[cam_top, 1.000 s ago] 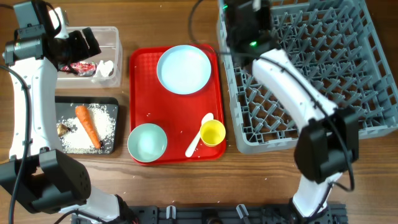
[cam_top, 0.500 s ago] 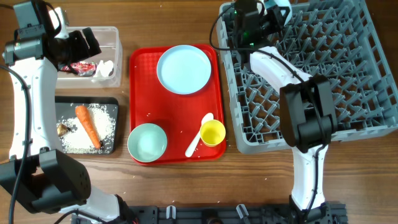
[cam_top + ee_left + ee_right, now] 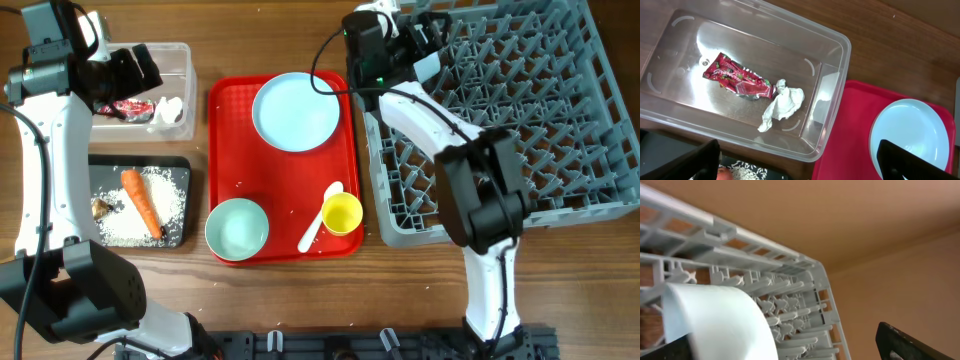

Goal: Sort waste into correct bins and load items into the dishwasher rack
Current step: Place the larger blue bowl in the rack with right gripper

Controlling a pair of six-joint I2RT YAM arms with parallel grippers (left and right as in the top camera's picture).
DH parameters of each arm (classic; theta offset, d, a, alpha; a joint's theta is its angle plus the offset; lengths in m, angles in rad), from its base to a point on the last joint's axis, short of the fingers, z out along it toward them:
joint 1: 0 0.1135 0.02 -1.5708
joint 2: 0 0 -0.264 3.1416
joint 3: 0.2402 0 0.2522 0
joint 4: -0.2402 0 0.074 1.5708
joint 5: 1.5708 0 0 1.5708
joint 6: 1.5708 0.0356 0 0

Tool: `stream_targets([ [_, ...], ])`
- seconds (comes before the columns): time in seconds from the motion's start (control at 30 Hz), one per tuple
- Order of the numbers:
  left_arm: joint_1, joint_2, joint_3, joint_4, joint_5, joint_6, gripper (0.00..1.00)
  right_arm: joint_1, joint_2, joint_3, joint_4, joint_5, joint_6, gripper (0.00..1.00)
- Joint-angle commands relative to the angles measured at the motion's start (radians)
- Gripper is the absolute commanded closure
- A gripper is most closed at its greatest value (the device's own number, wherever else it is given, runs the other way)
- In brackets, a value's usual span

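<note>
My left gripper (image 3: 128, 70) hangs open over the clear tub (image 3: 182, 52), which holds the red wrapper (image 3: 735, 80) and the white tissue (image 3: 782, 102). On the black tray (image 3: 100, 162) lie the carrot (image 3: 141, 200), rice (image 3: 172, 192) and a brown lump (image 3: 100, 207). A plate (image 3: 296, 110), a bowl (image 3: 237, 226), a spoon (image 3: 320, 216) and a yellow cup (image 3: 342, 213) sit on the red tray (image 3: 228, 150). At the grey rack's (image 3: 520, 110) far left corner my right gripper (image 3: 412, 50) stands open. A second pale bowl (image 3: 715, 325) rests on edge among the pegs by its left finger.
The rack fills the right half of the table, and its near wall stands close to the red tray's right edge. Bare wood shows along the front of the table and between the tub and the black tray.
The right arm has swung round at the rack's far left corner, and its gripper has shifted a little lower. The left arm has not moved.
</note>
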Motion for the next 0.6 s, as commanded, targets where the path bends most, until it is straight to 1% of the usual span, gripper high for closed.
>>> stream_targets([
  [0.0, 0.0, 0.01, 0.0, 0.016, 0.008, -0.008, 0.0, 0.069, -0.13, 0.006, -0.103, -0.184, 0.067, 0.0],
  [0.07, 0.0, 0.01, 0.0, 0.016, 0.008, -0.008, 0.0, 0.124, -0.137, 0.006, -0.222, -0.314, 0.2, 0.0],
  [0.13, 0.0, 0.01, 0.0, 0.016, 0.008, -0.008, 0.0, 0.134, -0.137, 0.006, -0.31, -0.444, 0.322, 0.0],
  [0.2, 0.0, 0.01, 0.0, 0.016, 0.008, -0.008, 0.0, 0.138, -0.142, 0.007, -0.394, -0.539, 0.402, 0.0],
  [0.23, 0.0, 0.01, 0.0, 0.016, 0.008, -0.008, 0.0, 0.15, -0.168, 0.017, -0.483, -0.638, 0.448, 0.0],
  [0.27, 0.0, 0.01, 0.0, 0.016, 0.008, -0.008, 0.0, 0.17, -0.222, 0.032, -0.599, -0.827, 0.502, 0.0],
  [0.3, 0.0, 0.01, 0.0, 0.016, 0.008, -0.008, 0.0, 0.18, -0.283, 0.033, -0.663, -1.06, 0.521, 0.01],
  [0.33, 0.0, 0.01, 0.0, 0.016, 0.008, -0.008, 0.0, 0.181, -0.321, 0.032, -0.702, -1.268, 0.524, 0.09],
  [0.37, 0.0, 0.01, 0.0, 0.016, 0.008, -0.009, 0.0, 0.182, -0.334, 0.032, -0.734, -1.524, 0.586, 0.14],
  [0.4, 0.0, 0.01, 0.0, 0.016, 0.008, -0.009, 0.0, 0.191, -0.32, 0.026, -0.743, -1.662, 0.623, 0.15],
  [0.47, 0.0, 0.01, 0.0, 0.016, 0.008, -0.008, 0.0, 0.216, -0.288, 0.012, -0.786, -1.795, 0.629, 0.16],
  [0.5, 0.0, 0.01, 0.0, 0.014, 0.008, -0.008, 0.0, 0.241, -0.261, 0.009, -0.839, -1.838, 0.621, 0.16],
  [0.57, 0.0, 0.011, 0.0, 0.012, 0.008, -0.009, 0.0, 0.307, -0.203, 0.009, -0.896, -1.832, 0.594, 0.17],
])
